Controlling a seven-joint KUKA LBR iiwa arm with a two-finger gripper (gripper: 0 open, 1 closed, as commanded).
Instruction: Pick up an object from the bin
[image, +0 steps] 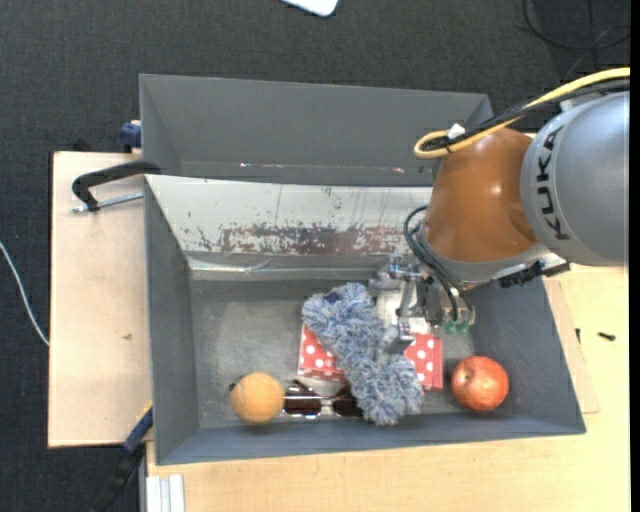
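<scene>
The gripper hangs just right of the blue-grey fuzzy cloth, at its upper end. The cloth's long axis slants down toward the red apple. Whether the gripper is open or closed, I cannot tell.

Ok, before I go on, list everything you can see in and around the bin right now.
Bin: one, grey metal, middle of the view.
Fuzzy cloth: one, blue-grey, centre of the bin floor, lying across the dotted item.
Dotted item: seemingly one, red with white dots, under the cloth, showing on both sides of it.
Ball: one, orange, lower left of the floor.
Apple: one, red, lower right of the floor.
Dark object: one, black-brown, perhaps sunglasses, between the ball and the cloth.
Arm: one, silver with an orange cover, reaching in from the right; its jaws sit over the cloth's right edge.
</scene>
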